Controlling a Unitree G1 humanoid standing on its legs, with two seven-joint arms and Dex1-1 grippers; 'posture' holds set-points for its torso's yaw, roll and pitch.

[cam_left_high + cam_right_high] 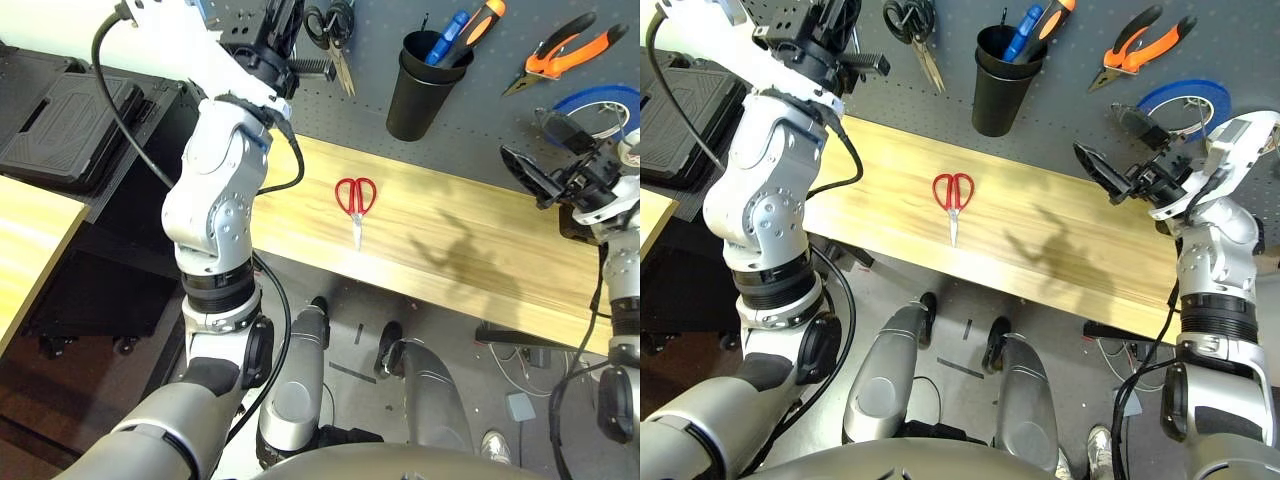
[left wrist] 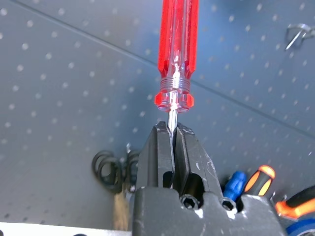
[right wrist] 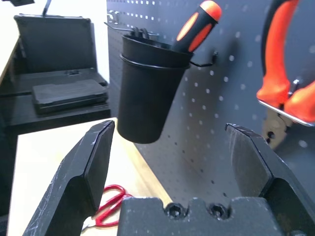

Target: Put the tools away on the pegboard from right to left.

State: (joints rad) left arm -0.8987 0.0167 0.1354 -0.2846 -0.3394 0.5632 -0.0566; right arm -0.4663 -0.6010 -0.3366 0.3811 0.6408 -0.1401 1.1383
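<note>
- Your pegboard [image 1: 480, 130] spans the far side; its holes take hooks, so tools can hang within easy reach.
- Below it, your wooden desk [image 1: 300, 210] carries the red-handled scissors.
- Your right gripper [image 3: 170, 127] stands wide apart with nothing between its fingers, near the right part of the board, free for another pick.
- Your left gripper [image 2: 172, 129] is clamped on the metal shaft of the screwdriver. That hold probably leaves the thick handle clear of the fingers, ready to be guided to its place.
- The black cup [image 1: 418, 108] is mounted on the board and keeps a blue-handled tool and an orange-and-black handle upright-ish, handles out for grabbing.
- The pliers [image 1: 1126, 60] hang on the board beyond the cup, handles spread over their support; they look put away.
- The red-handled scissors [image 1: 358, 212] lie flat, blades toward you, and likely wait their turn after the screwdriver.
- The black-handled scissors [image 1: 342, 62] hang on the board, blades down.
- Your screwdriver [image 2: 178, 64] has its red handle in front of the board. Settle it before letting go, since a smooth shaft could swivel.
- A small metal hook [image 2: 295, 32] juts from the board, apart from the screwdriver.
</note>
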